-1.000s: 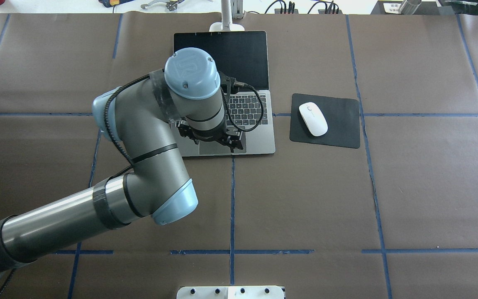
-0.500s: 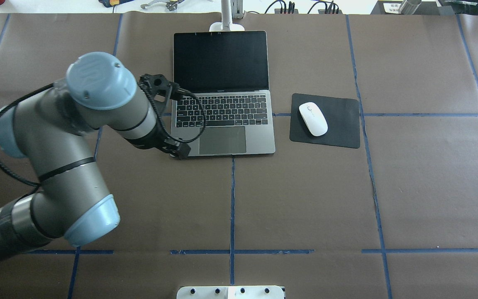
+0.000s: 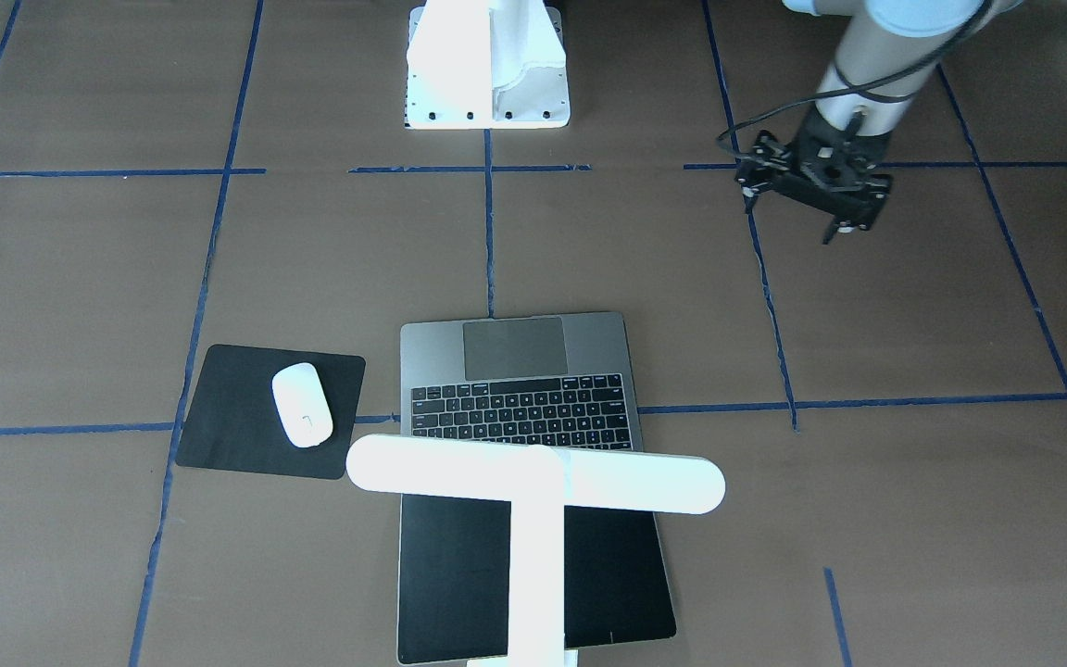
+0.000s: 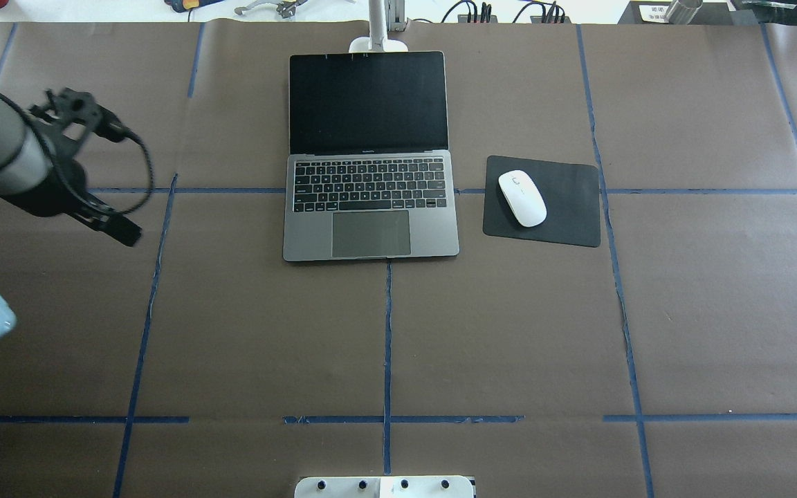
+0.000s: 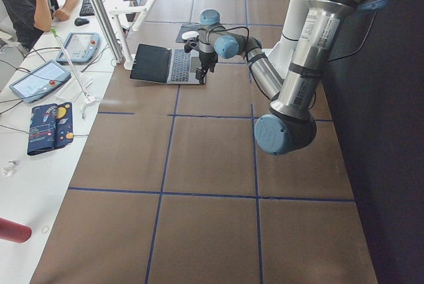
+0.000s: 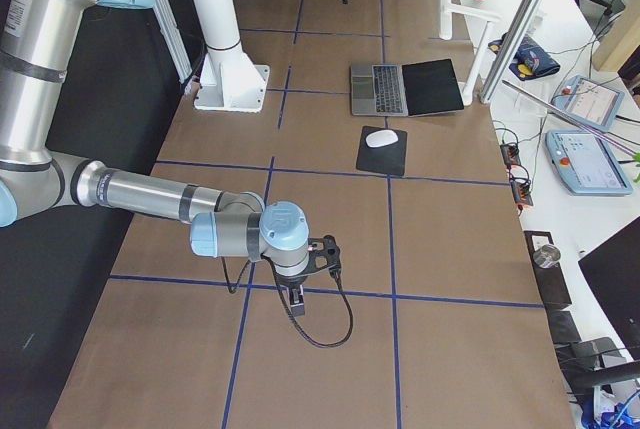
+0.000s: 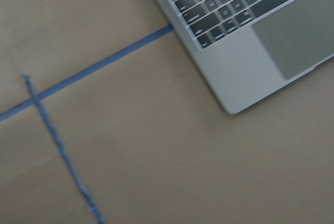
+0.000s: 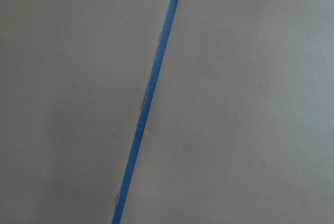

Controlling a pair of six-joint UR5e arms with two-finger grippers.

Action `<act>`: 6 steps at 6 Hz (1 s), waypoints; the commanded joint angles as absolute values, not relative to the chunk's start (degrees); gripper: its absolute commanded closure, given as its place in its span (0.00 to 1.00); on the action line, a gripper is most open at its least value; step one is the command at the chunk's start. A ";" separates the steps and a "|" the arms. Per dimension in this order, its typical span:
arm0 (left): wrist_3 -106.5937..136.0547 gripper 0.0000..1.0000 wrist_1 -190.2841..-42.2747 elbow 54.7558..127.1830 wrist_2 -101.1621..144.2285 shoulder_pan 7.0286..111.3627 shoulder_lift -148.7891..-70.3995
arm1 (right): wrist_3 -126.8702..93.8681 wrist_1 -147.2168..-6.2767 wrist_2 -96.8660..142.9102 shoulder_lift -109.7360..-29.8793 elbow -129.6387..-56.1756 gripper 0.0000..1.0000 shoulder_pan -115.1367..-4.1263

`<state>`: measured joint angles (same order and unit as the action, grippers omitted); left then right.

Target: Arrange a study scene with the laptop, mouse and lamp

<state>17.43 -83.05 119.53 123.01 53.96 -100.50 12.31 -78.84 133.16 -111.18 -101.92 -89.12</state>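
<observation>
The left gripper point(image 4: 118, 230) hangs well left of the open laptop point(image 4: 371, 207) in the middle, the lamp point(image 3: 533, 482) reaches over it, the mouse point(image 4: 521, 198) lies on a black mat point(image 4: 568, 221) just right of it, and the right gripper point(image 6: 296, 299) is far off; the left gripper's jaws are open, but I cannot tell if the right one's are.

lamp point(image 3: 533, 482) stands just beyond the laptop's point(image 4: 371, 173) far edge; a gap separates laptop and mouse point(image 4: 521, 198)
</observation>
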 commanded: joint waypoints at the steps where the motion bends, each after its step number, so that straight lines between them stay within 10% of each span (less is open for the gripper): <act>1: -2.64 0.00 -83.06 117.27 131.63 72.85 -87.26 | 12.39 -78.84 133.15 -111.18 -101.87 0.00 -89.12; 6: -9.23 0.00 -84.10 106.69 134.56 91.99 -75.93 | 12.30 -78.75 133.33 -111.44 -101.87 0.00 -89.12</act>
